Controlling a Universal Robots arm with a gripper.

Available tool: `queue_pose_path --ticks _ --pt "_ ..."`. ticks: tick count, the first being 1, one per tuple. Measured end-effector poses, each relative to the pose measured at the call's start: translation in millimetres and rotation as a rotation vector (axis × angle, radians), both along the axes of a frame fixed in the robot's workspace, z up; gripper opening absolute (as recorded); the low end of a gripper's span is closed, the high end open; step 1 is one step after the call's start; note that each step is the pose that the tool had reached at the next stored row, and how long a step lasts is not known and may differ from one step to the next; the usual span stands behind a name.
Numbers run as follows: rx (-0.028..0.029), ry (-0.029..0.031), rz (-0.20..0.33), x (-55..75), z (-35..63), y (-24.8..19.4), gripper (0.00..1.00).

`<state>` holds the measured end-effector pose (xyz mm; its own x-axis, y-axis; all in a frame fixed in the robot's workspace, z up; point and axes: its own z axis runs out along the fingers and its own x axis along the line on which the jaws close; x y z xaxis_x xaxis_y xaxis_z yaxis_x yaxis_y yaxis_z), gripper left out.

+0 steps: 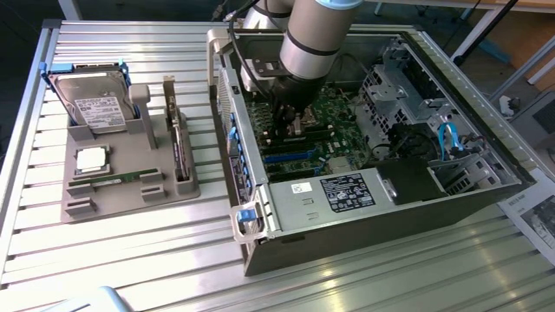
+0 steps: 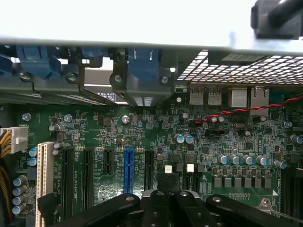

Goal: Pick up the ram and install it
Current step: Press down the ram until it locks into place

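Note:
One ram (image 1: 114, 177), a thin green stick, lies flat in a slot near the front of the grey holder tray (image 1: 130, 198) at the exterior view's left. My gripper (image 1: 290, 127) is far from it, reaching down inside the open computer case (image 1: 364, 208) just above the green motherboard (image 1: 340, 140). In the wrist view its black fingers (image 2: 166, 208) are pressed together over the motherboard (image 2: 142, 137), near the blue slot (image 2: 128, 170). I cannot see anything between them.
The tray also carries a hard drive (image 1: 95, 104), a square silver processor (image 1: 92, 160) and an upright expansion card (image 1: 176, 140). Case walls, a drive cage (image 1: 390, 91) and blue cables (image 1: 448, 140) crowd the arm. The slatted table (image 1: 130, 260) surrounds tray and case.

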<state>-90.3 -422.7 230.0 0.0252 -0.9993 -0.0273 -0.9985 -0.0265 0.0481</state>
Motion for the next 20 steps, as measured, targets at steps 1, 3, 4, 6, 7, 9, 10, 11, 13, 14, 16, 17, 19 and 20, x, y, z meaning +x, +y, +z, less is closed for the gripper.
queue_pose_path --ticks 1,3,4,6,7,9,10,11,13,14,16,17,19,20 --pt "0.0 0.0 0.0 0.0 -0.1 0.0 0.1" --pt "0.0001 -0.0001 0.0 0.0 -0.3 0.0 0.1" --pt "0.0002 -0.0001 0.0 0.0 -0.3 0.0 0.1" --pt "0.0003 -0.0002 0.0 0.0 -0.4 0.0 0.1" --pt "0.0003 -0.0001 0.0 0.0 -0.6 0.0 0.1" --pt "0.0002 0.0001 0.0 0.0 -1.1 0.0 0.1" --pt "0.0007 -0.0002 0.0 0.0 -1.7 0.0 0.1" --pt "0.0005 -0.0001 0.0 0.0 -2.0 0.0 0.1" --pt "0.0002 0.0001 0.0 0.0 -2.2 -0.1 0.1" --pt "0.0003 0.0 0.0 0.0 -2.2 0.0 0.1" --pt "0.0013 -0.0005 0.0 0.1 -1.1 0.1 0.1" --pt "0.0029 -0.0015 0.0 0.3 1.0 0.3 0.1" --pt "0.0011 -0.0002 0.0 0.1 8.4 0.0 0.1" --pt "0.0009 0.0 0.0 0.1 11.2 0.0 0.1"
